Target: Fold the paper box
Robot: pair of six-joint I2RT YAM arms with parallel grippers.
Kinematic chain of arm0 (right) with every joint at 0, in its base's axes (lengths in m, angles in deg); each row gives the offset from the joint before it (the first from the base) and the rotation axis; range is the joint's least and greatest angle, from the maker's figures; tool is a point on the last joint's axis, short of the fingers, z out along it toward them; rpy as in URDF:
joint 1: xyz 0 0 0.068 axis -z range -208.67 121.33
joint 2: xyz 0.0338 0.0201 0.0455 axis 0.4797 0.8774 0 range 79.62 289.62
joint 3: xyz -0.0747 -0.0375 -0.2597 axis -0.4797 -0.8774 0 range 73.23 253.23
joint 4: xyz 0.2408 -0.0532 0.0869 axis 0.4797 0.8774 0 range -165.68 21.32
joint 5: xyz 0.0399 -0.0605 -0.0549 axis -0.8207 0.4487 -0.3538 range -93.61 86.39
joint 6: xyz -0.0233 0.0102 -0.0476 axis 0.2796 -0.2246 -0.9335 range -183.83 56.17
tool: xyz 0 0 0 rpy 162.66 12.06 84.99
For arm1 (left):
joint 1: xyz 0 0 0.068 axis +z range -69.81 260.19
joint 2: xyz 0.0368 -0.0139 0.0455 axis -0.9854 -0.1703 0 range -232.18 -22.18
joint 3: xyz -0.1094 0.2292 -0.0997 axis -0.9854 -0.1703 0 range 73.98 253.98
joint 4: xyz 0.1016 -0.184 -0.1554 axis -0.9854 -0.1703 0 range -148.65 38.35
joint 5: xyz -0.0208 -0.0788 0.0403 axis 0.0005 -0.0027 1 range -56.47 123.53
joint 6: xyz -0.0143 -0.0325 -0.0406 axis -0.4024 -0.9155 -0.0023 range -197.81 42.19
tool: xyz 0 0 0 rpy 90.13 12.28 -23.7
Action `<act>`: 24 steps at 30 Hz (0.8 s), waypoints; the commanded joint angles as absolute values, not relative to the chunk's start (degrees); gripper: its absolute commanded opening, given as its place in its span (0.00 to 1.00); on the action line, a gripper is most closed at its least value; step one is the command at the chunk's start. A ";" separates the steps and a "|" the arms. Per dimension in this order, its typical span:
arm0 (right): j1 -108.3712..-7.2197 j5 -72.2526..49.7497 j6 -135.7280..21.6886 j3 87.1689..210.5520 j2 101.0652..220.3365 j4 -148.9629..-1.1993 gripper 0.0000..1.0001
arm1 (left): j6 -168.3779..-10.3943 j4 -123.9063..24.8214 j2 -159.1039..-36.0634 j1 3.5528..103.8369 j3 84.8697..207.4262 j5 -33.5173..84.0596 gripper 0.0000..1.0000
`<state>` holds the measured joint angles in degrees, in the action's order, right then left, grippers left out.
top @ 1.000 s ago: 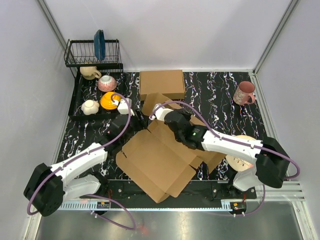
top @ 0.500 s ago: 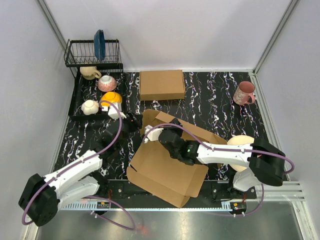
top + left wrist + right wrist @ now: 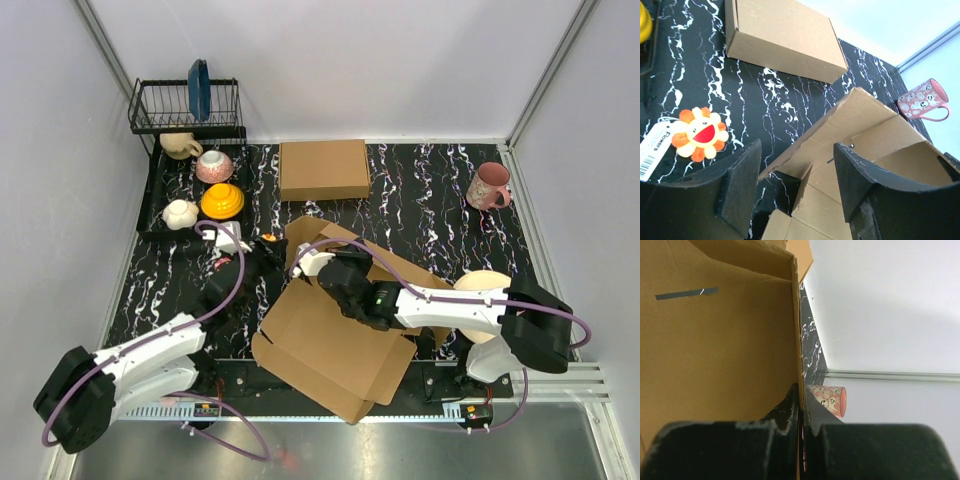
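Paper box (image 3: 335,345): a partly folded brown cardboard sheet lay on the near middle of the black marbled table (image 3: 430,200), between the two arms, with one panel raised toward the far side.
Right claw (image 3: 800,402): it was clenched on a thin upright wall of the paper box, the edge pinched between its two black fingers.
Left claw (image 3: 796,155): it was released, jaws standing wide apart, just beside the raised edge of the sheet and gripping nothing.
Only in the right wrist view: the pinch on the cardboard edge was plain, along with a dark slot in the inner face of the panel; from above, the claw's body hid that contact.
Only in the left wrist view: an orange flower toy (image 3: 697,134) with a paper tag lay on the table to the left of the open jaws.
Only in the top view: the whole spread of the sheet showed, plus a wire rack (image 3: 185,105) with a blue plate (image 3: 199,88) at the far left and an orange bowl (image 3: 221,201) below it.
Shared: a closed cardboard box (image 3: 323,169) sat at the far middle, well apart from the sheet; a pink mug (image 3: 488,186) stood at the far right.
Change over the last second: the sheet had shifted only a little; the left claw had moved only slightly, staying near the cardboard.
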<state>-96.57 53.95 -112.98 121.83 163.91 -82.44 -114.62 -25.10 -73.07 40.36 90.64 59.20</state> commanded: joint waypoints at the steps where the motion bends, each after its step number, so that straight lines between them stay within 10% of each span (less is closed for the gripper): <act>1: -97.05 52.29 -106.81 120.86 162.42 -78.23 0.06 | -112.79 -11.16 -77.00 39.50 88.48 59.20 0.62; 13: -97.49 51.32 -105.67 120.69 159.69 -76.82 0.06 | -107.08 0.38 -90.11 39.33 91.38 55.34 0.51; 24: -98.72 54.39 -108.57 119.72 163.64 -80.60 0.06 | -106.72 3.29 -88.72 37.92 90.77 51.38 0.18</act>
<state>-97.75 54.39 -109.83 120.75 161.46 -79.21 -107.30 -2.63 -91.47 38.46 89.77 53.59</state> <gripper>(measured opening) 0.059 0.217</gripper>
